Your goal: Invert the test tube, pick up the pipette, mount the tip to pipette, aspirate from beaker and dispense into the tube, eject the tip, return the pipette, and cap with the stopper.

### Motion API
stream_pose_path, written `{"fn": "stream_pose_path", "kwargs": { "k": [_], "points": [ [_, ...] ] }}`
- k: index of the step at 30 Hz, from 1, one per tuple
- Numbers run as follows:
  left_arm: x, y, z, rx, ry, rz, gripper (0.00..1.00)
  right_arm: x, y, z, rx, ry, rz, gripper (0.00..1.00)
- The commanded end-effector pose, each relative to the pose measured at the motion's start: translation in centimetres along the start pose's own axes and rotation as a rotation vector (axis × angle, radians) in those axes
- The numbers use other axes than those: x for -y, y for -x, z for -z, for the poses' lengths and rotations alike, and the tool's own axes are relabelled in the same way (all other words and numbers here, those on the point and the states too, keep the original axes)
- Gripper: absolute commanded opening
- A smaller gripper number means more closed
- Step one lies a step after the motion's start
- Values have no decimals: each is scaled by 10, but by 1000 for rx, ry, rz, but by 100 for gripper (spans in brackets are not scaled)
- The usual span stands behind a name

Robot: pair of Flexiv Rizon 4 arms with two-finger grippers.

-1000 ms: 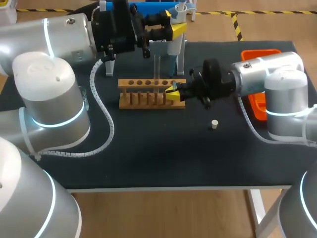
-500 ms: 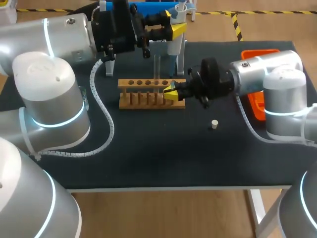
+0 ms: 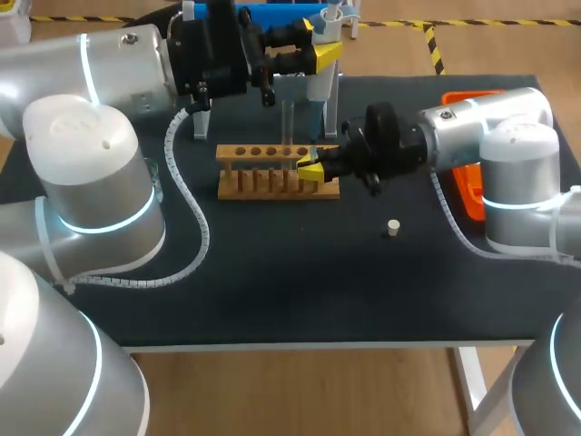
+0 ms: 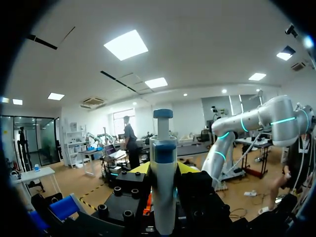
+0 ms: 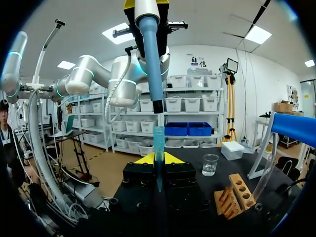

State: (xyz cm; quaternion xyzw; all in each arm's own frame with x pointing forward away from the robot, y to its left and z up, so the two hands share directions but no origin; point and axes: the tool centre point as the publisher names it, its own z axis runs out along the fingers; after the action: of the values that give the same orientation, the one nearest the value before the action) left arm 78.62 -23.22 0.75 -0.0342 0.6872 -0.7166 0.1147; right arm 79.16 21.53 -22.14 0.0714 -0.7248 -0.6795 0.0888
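Observation:
My left gripper (image 3: pixel 315 50) hangs above the table's far middle, shut on the blue-and-white pipette (image 3: pixel 315 86), which points straight down. In the left wrist view the pipette (image 4: pixel 163 173) stands upright between the fingers of that gripper (image 4: pixel 164 170). My right gripper (image 3: pixel 311 168) is at the right end of the wooden rack (image 3: pixel 272 171), shut on a translucent pipette tip (image 5: pixel 158 145) held upright. Seen from the right gripper (image 5: pixel 158 160), the pipette's nose (image 5: pixel 157 106) is directly above the tip, a small gap apart. A clear tube (image 3: pixel 289 123) stands in the rack. The small stopper (image 3: pixel 392 227) lies on the mat.
The blue pipette stand (image 3: pixel 289 16) rises behind the rack. An orange tray (image 3: pixel 469 198) sits at the right edge, partly behind my right arm. A glass beaker (image 5: pixel 210 164) with liquid stands beyond the rack (image 5: pixel 231 195) in the right wrist view. Black mat (image 3: pixel 300 291) lies bare in front.
My right gripper has crept left and slightly away from me along the rack's right end, carrying the tip under the pipette. The left arm and pipette have not moved.

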Motion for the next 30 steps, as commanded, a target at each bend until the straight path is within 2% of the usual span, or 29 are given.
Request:
{"fn": "stream_pose_path", "kwargs": {
  "k": [1, 30],
  "points": [
    [1, 1, 0, -3, 1, 0, 0, -2, 1, -1, -1, -4, -1, 0],
    [1, 1, 0, -3, 1, 0, 0, -8, -2, -1, 3, 8, 21, 0]
  ]
}}
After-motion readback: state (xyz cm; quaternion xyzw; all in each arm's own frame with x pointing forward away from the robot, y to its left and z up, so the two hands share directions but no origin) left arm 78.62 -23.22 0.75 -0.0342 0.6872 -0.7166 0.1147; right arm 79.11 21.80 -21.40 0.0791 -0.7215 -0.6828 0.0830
